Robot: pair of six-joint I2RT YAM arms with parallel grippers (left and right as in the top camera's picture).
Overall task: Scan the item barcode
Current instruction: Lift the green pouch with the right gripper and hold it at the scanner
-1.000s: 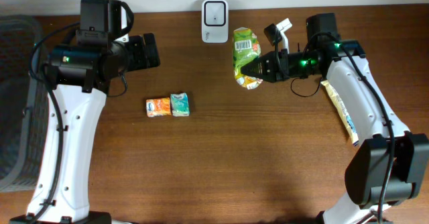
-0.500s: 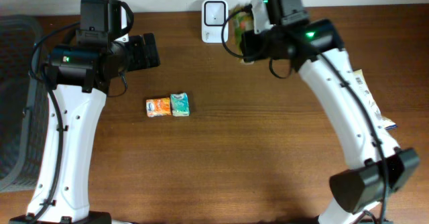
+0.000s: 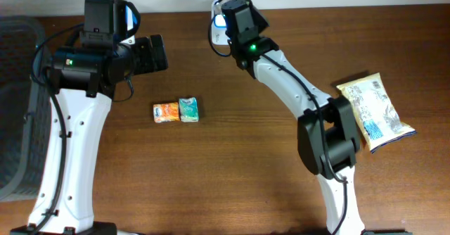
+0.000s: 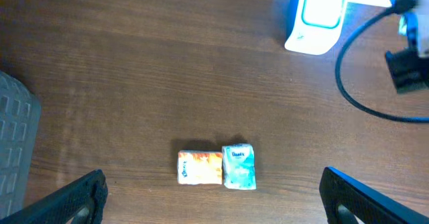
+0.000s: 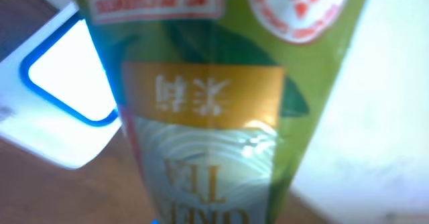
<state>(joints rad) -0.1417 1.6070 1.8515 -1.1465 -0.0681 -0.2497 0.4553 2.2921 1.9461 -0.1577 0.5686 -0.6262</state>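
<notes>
**Glossy green tea packet [image 5: 214, 117] held at white box-shaped scanner [image 4: 316, 15]**

The right jaws are clamped tight on the packet, holding it close over the scanner's blue-lit window at the far edge of the dark wooden surface [image 3: 232, 164]. The left jaws stand spread wide, gripping nothing, above a small orange packet [image 4: 200, 167] touching a small teal packet [image 4: 238, 166].

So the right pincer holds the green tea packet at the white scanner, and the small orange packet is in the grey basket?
No: the small orange packet lies on the brown wooden table, touching the teal packet; the left wrist view shows it. The rest holds.
</notes>
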